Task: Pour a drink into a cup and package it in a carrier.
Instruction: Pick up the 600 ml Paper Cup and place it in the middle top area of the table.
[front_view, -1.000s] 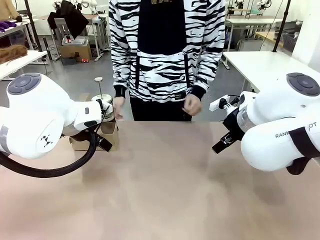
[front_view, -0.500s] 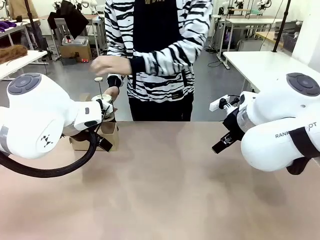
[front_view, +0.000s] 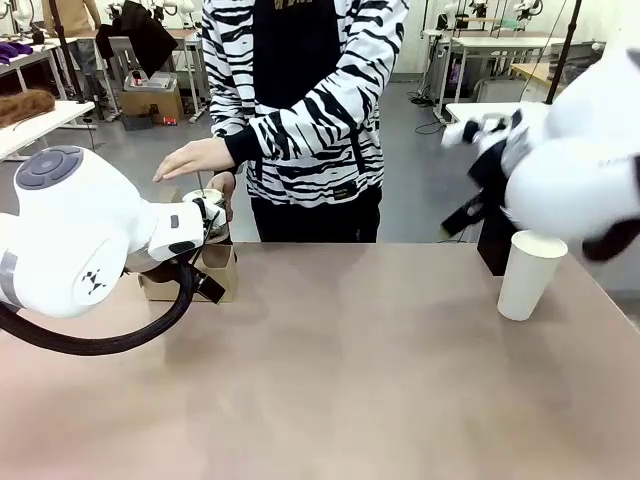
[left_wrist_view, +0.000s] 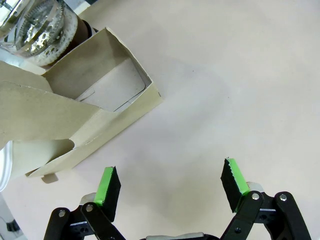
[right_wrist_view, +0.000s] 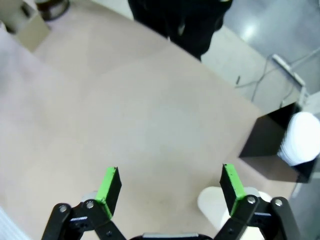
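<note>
While both arms hung above the table (front_view: 340, 380), neither held anything: the left gripper (left_wrist_view: 170, 187) had its green-padded fingers spread wide over bare tabletop just beside the carrier (left_wrist_view: 95, 112), and the right gripper (right_wrist_view: 170, 189) was equally wide, with the cup (front_view: 530, 275) near its tip. The cup stood upright and alone at the robot's right side of the table, just in front of a black holder (right_wrist_view: 267, 145) stocked with white lids. Across the table, on the left, the drink (left_wrist_view: 76, 31) sat dark inside a glass vessel (left_wrist_view: 42, 27) with a metal top, just behind the carrier, and a person's hand (front_view: 195, 158) hovered above it.

The cup looked empty, so it would probably be very light and easy to tip or push aside. Its thin paper wall would buckle under a hard squeeze. A gentle grip across the middle of the wall seemed the safest hold, keeping clear of the rim. Once filled it would be heavier and liable to slosh. The carrier, being thin cardboard, would likely slide and flex if pressed
</note>
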